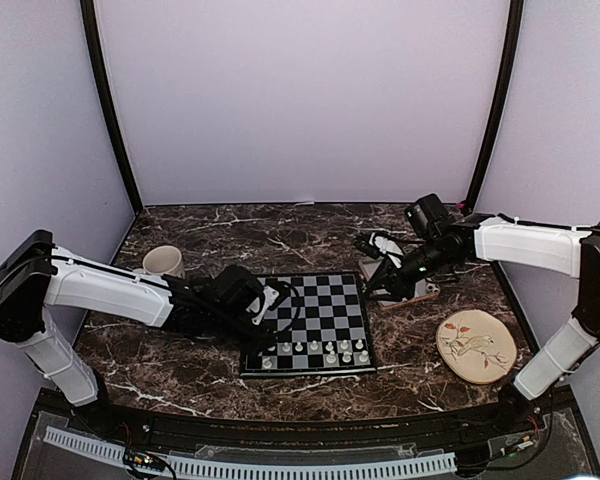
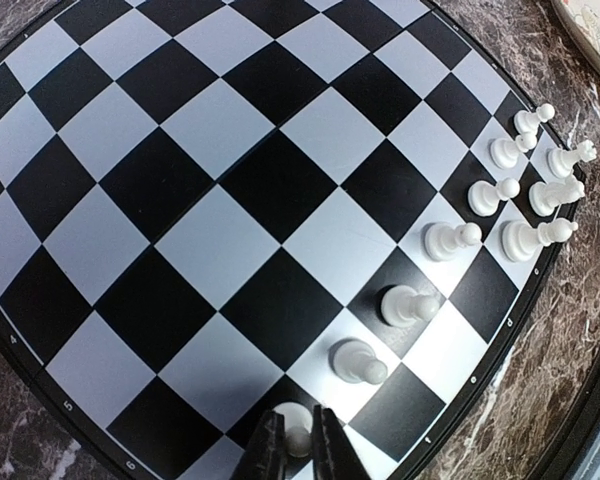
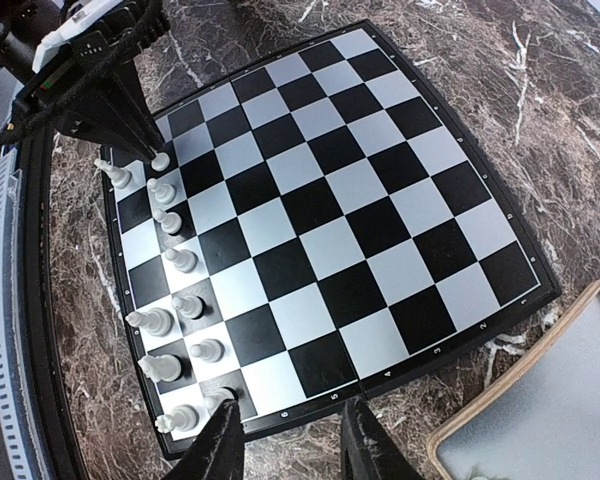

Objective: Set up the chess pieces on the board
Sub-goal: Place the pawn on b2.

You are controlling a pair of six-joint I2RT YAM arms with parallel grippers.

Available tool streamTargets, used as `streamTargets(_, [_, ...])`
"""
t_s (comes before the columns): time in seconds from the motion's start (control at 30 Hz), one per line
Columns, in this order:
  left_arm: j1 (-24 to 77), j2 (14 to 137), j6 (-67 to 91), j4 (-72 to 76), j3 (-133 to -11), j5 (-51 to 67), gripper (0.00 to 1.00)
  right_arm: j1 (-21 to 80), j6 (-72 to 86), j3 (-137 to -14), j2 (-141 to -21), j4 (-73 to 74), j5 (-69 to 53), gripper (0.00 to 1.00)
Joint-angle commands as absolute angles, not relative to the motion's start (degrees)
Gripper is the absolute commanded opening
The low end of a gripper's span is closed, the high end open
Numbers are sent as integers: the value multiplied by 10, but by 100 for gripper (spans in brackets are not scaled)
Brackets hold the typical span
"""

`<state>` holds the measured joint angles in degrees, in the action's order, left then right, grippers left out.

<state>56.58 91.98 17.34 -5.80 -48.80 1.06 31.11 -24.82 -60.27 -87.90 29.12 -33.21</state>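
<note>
Table: dark brown marble-look table (image 1: 310, 235), glossy, with white veins.
Left arm: white-shelled left arm (image 1: 100, 285) with black joints, stretched low and rightward so that its wrist is over the board's near left corner.
Right arm: matching white right arm (image 1: 530, 243), elbow high at the right, forearm angled left and down towards the board's far right corner.
Board: flat square chessboard (image 1: 325, 300), smooth black and light-grey checks in a thin black rim, lying mid-table between the two arms.
Plate: round cream plate (image 1: 480, 368) with a bird drawing, right of the board.
Tray: plain grey tray (image 3: 560, 400) with a pale raised rim, just off the board's right edge.
Mug: cream mug (image 1: 163, 261), upright, far left.
Left gripper: black left gripper (image 2: 296, 415), its thin fingers pinched against a white pawn (image 2: 295, 432) on a near-edge square.
Right gripper: dark right gripper (image 3: 290, 412), its fingers spread apart with nothing between, above the board's right rim.
Pieces: tiny glossy white chess pieces (image 2: 450, 240), upright in two short rows along the board's near edge.
</note>
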Motion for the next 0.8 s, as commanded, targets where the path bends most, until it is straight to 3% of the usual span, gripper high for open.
streamTargets(0.0, [574, 895, 182, -66, -476, 14, 14, 308, -249, -601, -878, 277, -332, 34])
streamTargets(0.5, [576, 878, 173, -98, -504, -11, 30, 285, -240, -627, -873, 302, -302, 33])
streamTargets(0.77, [575, 823, 143, -76, -537, -103, 44, 209, -233, -689, -891, 365, -93, 29])
